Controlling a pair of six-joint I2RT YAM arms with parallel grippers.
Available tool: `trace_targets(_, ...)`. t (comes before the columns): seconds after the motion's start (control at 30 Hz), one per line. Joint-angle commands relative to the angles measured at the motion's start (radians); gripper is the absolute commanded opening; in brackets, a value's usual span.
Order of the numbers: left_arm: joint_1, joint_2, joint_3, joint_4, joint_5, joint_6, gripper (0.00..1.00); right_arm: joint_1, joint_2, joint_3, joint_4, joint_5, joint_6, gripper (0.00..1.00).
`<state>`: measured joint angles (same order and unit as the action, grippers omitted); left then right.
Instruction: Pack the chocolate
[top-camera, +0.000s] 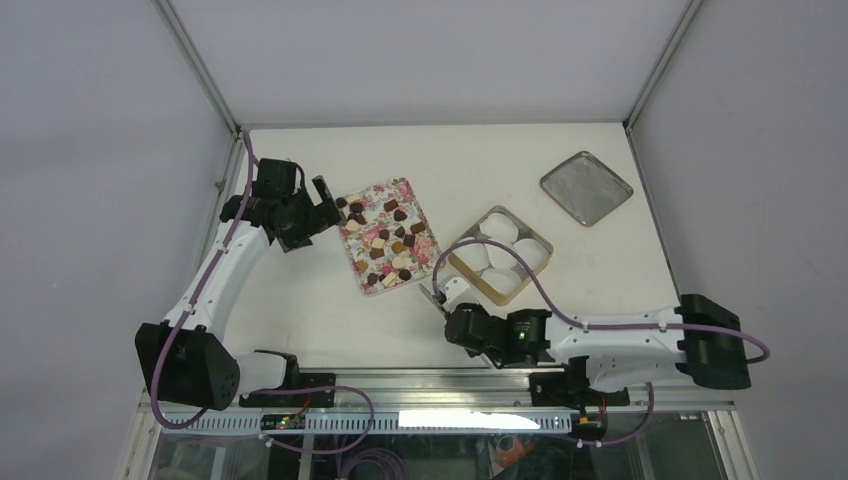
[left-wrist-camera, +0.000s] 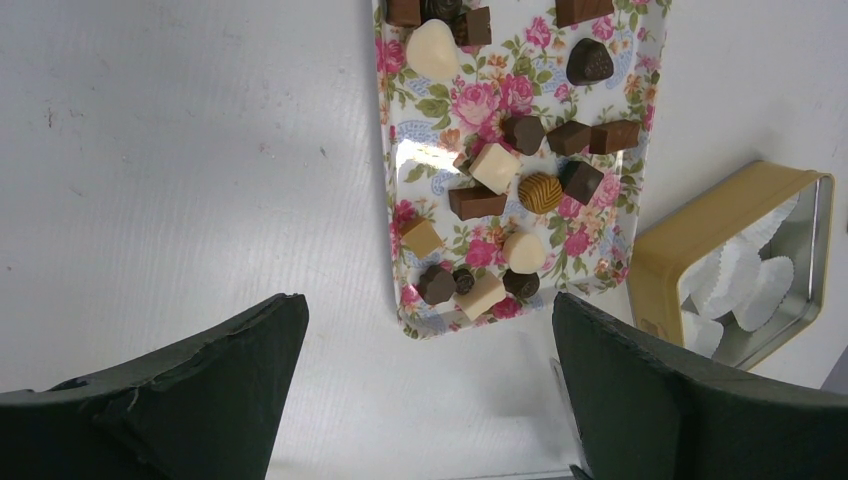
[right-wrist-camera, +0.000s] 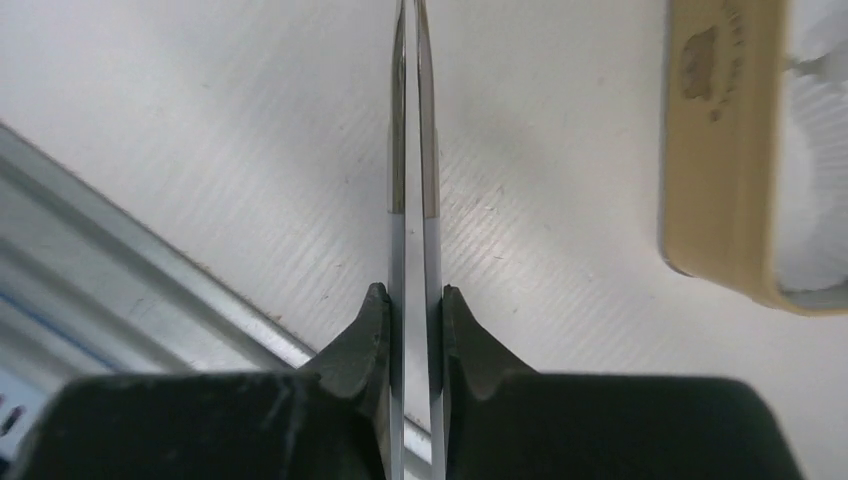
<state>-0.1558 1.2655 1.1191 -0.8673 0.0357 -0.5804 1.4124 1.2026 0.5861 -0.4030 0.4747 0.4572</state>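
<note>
The chocolate (top-camera: 385, 240) is several small dark, tan and cream pieces scattered on a pink floral tray (top-camera: 361, 276). The left wrist view shows the chocolate (left-wrist-camera: 497, 166) close up on the tray (left-wrist-camera: 402, 190). My left gripper (top-camera: 325, 195) hovers just left of the tray's far end, its jaws wide open and empty (left-wrist-camera: 430, 310). My right gripper (top-camera: 447, 303) sits low near the front of the table, shut on a pair of thin metal tweezers (right-wrist-camera: 410, 150) whose two blades are pressed between its fingers (right-wrist-camera: 372, 320). The tweezers (top-camera: 432, 293) point toward the tray's near corner.
A gold-rimmed square box (top-camera: 479, 284) holding white crinkled paper cups (top-camera: 500, 252) stands right of the tray; it also shows in the left wrist view (left-wrist-camera: 690, 235) and the right wrist view (right-wrist-camera: 725, 150). Its grey lid (top-camera: 586, 187) lies at the back right. A metal rail (right-wrist-camera: 150, 270) marks the front table edge.
</note>
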Motion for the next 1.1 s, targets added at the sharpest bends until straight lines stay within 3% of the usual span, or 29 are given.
trace_targets(0.0,0.004,-0.023,0.025,0.037,0.02,0.004,0.99,-0.006,-0.149,0.215,-0.249,0.052,-0.039,0.0)
trace_targets(0.17,0.004,-0.011,0.032,0.043,0.01,0.008,0.99,-0.141,-0.119,0.443,-0.379,0.034,-0.108,0.0)
trace_targets(0.33,0.004,-0.031,0.03,0.041,-0.017,0.027,0.99,-0.386,0.065,0.707,-0.533,-0.184,-0.128,0.0)
trace_targets(0.47,0.004,-0.048,0.021,0.036,-0.031,0.04,0.99,-0.498,0.285,0.954,-0.766,-0.367,-0.151,0.0)
trace_targets(0.63,0.004,-0.051,0.011,0.034,-0.059,0.047,0.99,-0.504,0.472,1.091,-0.866,-0.357,-0.208,0.0)
trace_targets(0.83,0.004,-0.044,0.009,0.034,-0.057,0.045,0.99,-0.506,0.629,1.166,-0.89,-0.403,-0.239,0.09)
trace_targets(1.07,0.004,-0.057,0.005,0.034,-0.064,0.049,0.99,-0.507,0.705,1.194,-0.834,-0.406,-0.248,0.28)
